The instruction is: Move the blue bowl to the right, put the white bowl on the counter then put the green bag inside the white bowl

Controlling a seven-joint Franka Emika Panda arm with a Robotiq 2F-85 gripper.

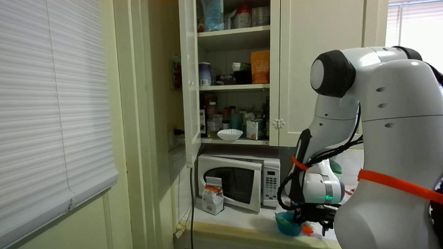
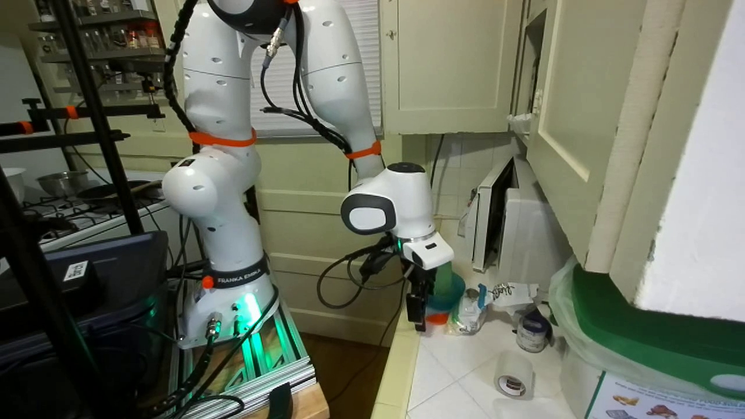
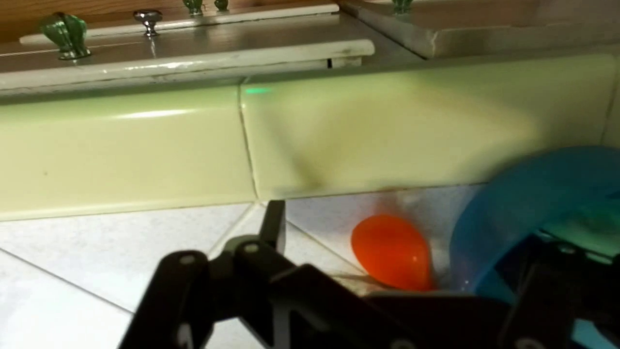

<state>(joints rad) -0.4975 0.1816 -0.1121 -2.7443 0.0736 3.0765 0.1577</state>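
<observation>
The glossy teal blue bowl [image 1: 289, 229] stands upright on the pale tiled counter [image 2: 448, 362], right at the claw [image 1: 311, 225], which overlaps its mouth; I can't tell whether they touch. Inside it, partly hidden behind the claw, sits the green bag [image 3: 588, 224]. The white bowl [image 1: 229, 135], shallow and fluted, rests open side up, well above the claw.

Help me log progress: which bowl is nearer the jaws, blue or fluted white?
The blue bowl, on the counter right by the jaws; the white bowl sits higher up, on a shelf.
</observation>
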